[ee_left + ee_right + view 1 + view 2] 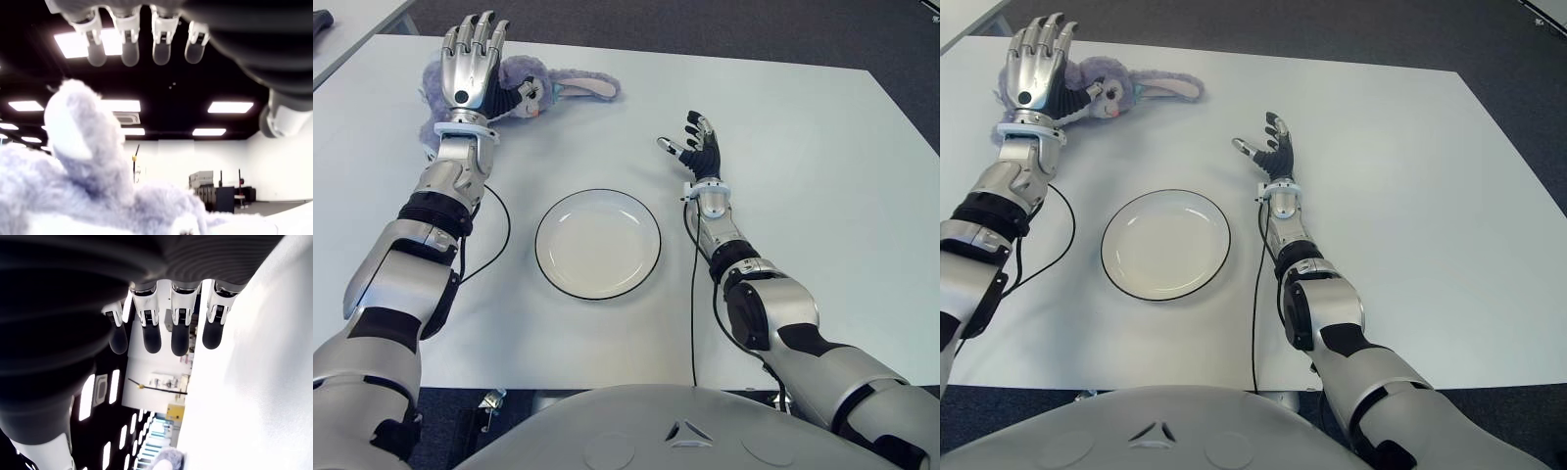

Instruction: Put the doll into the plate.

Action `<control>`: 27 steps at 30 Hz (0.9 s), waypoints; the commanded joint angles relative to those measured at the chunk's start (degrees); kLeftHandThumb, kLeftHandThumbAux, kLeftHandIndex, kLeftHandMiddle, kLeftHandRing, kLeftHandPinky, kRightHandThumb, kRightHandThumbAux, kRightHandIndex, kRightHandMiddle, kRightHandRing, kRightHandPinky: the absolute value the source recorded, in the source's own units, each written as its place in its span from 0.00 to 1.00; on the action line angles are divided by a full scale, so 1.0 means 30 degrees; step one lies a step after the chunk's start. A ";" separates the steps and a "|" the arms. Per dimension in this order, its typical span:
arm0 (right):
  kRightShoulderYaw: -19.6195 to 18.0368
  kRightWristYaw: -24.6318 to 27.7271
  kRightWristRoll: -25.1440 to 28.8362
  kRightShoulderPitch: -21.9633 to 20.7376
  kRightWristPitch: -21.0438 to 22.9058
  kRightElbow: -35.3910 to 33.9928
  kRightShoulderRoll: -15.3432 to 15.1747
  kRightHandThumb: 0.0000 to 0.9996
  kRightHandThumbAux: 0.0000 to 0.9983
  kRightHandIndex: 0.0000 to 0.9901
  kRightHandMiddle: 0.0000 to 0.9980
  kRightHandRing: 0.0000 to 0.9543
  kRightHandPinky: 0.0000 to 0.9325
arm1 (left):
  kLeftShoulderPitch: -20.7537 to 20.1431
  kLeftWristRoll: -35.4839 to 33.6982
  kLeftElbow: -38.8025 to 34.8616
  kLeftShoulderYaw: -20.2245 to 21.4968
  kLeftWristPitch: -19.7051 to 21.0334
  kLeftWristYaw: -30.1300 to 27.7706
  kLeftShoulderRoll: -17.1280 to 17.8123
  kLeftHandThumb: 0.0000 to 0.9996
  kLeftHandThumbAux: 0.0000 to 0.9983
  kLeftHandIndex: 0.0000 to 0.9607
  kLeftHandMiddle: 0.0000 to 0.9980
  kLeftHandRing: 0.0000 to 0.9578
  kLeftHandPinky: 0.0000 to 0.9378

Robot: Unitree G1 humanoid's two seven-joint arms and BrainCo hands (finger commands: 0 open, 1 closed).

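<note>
You see the white table [803, 147] from above, and the doll [533, 88], a soft lilac rabbit with long ears, is lying at the far left part of it. Its face looks toward the robot and one long ear [592, 88] points to the right along the table. The doll is not in the plate [598, 244]. The plate is white with a thin dark rim and it stands in the middle of the table, nearer to the robot, well apart from the doll.

The left hand [475, 64] is over the left part of the doll and covers its body in the eye views. The fingers [128, 44] are stretched out and straight, pointing away from the robot, and in the left wrist view you can see their tips above the fur with free space between them and the doll. So this hand is open and it does not grip the doll.

The right hand [697, 145] is to the right of the plate and a little farther away than it, with the palm turned to the left. Its fingers [180, 333] are spread and only a little bent, and they hold nothing. In the right wrist view the bare table is beside them

A thin black cable [499, 230] makes a loop on the table between the left forearm and the plate, and another cable [693, 304] runs along the right arm to the near edge
</note>
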 commanded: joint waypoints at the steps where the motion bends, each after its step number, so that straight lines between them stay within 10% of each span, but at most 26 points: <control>1: -0.0139 0.0125 0.0148 0.4141 0.2266 0.2836 0.0644 0.05 0.76 0.14 0.14 0.14 0.15 | -0.0677 0.0344 0.0640 -0.0592 0.0235 -0.1401 0.0324 0.28 0.40 0.00 0.04 0.02 0.00; 27: -0.0226 0.0255 0.0172 0.4158 0.2239 0.2852 0.0622 0.04 0.77 0.14 0.12 0.11 0.13 | -0.1293 0.0612 0.1048 -0.1214 0.0524 -0.2942 0.0514 0.25 0.37 0.00 0.03 0.01 0.00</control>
